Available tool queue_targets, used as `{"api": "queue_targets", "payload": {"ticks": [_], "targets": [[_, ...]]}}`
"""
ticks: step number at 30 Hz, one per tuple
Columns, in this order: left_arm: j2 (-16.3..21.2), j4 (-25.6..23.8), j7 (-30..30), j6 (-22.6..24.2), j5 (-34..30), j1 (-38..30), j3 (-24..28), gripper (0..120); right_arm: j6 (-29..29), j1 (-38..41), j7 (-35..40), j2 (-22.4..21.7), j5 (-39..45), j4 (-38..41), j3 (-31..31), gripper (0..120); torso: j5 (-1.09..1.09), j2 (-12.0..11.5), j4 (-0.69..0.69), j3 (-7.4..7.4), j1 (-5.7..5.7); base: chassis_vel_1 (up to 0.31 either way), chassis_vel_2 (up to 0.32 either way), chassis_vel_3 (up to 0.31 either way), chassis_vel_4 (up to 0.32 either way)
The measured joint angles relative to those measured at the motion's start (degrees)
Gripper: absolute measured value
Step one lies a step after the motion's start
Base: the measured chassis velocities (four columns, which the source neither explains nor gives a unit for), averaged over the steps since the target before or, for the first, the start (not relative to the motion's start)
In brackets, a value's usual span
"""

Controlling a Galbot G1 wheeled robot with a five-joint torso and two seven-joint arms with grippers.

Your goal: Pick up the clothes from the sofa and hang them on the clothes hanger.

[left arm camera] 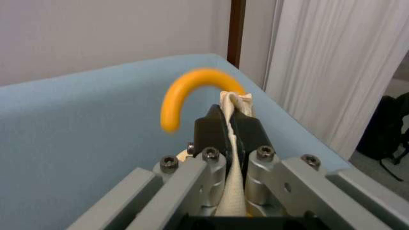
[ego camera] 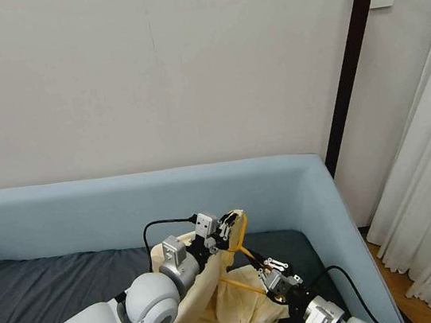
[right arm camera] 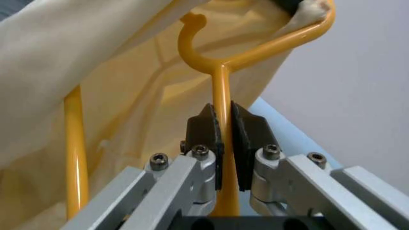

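Nearest, the right gripper [right arm camera: 223,125] is clamped on a straight bar of the yellow plastic clothes hanger [right arm camera: 221,91], over the right end of the light blue fabric sofa [ego camera: 87,216]. A cream cloth garment [ego camera: 220,309] drapes over the hanger. Just beyond, the left gripper [left arm camera: 231,123] pinches a garment fold beside the hanger's hook. At far right stands a dark upright rack pole [ego camera: 350,70].

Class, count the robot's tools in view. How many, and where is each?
2. The left tool pinches the cream garment beside the yellow hanger; the right tool clamps that hanger's shoulder bar.
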Motion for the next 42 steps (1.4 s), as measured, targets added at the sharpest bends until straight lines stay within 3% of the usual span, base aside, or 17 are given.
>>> {"api": "queue_targets", "payload": {"ticks": [9, 11, 17, 21, 26, 27, 32, 36, 42], "targets": [[1.88, -1.71, 0.61, 0.74, 1.42, 5.12, -1.79, 0, -0.18, 0.12, -0.09, -0.42, 1.03, 0.36, 0.43, 5, 0.00, 0.00, 0.01, 0.00, 0.00, 0.000, 0.000, 0.000, 0.000], [2.23, -2.21, 1.12, 0.96, 2.29, 6.38, -2.55, 11, -0.23, 0.33, -0.24, -0.38, 1.06, 0.30, 0.35, 5, 0.00, 0.00, 0.01, 0.00, 0.00, 0.000, 0.000, 0.000, 0.000], [3.57, -3.54, 2.62, 0.97, 4.32, 8.14, -3.63, 27, -0.18, 0.69, -0.24, 0.04, 1.10, -1.02, 0.47, 5, 0.00, 0.00, 0.00, 0.00, 0.00, 0.000, 0.000, 0.000, 0.000], [5.93, -5.00, 5.28, 0.25, 6.77, 10.10, -4.68, 46, -0.01, 1.02, 0.54, 0.62, 1.59, -2.46, 0.98, 5, 0.00, 0.00, 0.00, 0.00, 0.00, 0.000, 0.000, 0.000, 0.000], [7.20, -5.87, 7.13, -0.64, 8.16, 11.80, -5.08, 59, 0.21, 1.01, 1.33, 1.44, 1.13, -3.61, 1.73, 5, 0.01, 0.00, 0.01, 0.00, 0.00, 0.000, 0.000, 0.000, 0.000], [7.32, -6.24, 7.52, -0.85, 8.43, 13.04, -5.87, 67, 0.64, 0.87, 1.50, 1.57, 0.60, -3.98, 2.18, 5, 0.00, 0.00, 0.00, 0.00, 0.00, 0.000, 0.000, 0.000, 0.000], [8.35, -7.96, 9.23, -2.10, 9.63, 18.67, -10.59, 84, 1.86, -0.07, 1.82, 1.63, -1.51, -3.99, 3.60, 5, 0.00, 0.00, 0.00, 0.00, 0.00, 0.000, 0.000, 0.000, 0.000], [10.59, -9.37, 12.16, -4.88, 11.44, 26.56, -22.11, 98, 6.05, -0.87, 2.57, 1.83, -8.78, -5.98, 6.48, 5, -0.01, 0.00, 0.02, 0.00, -0.01, 0.000, 0.000, 0.000, 0.000], [13.12, -6.82, 14.28, -7.22, 10.38, 24.98, -26.15, 100, 12.33, -0.99, 3.97, 2.76, -20.17, -10.14, 9.68, 5, 0.00, 0.00, 0.00, 0.00, 0.00, 0.000, 0.000, 0.000, 0.000]]}}
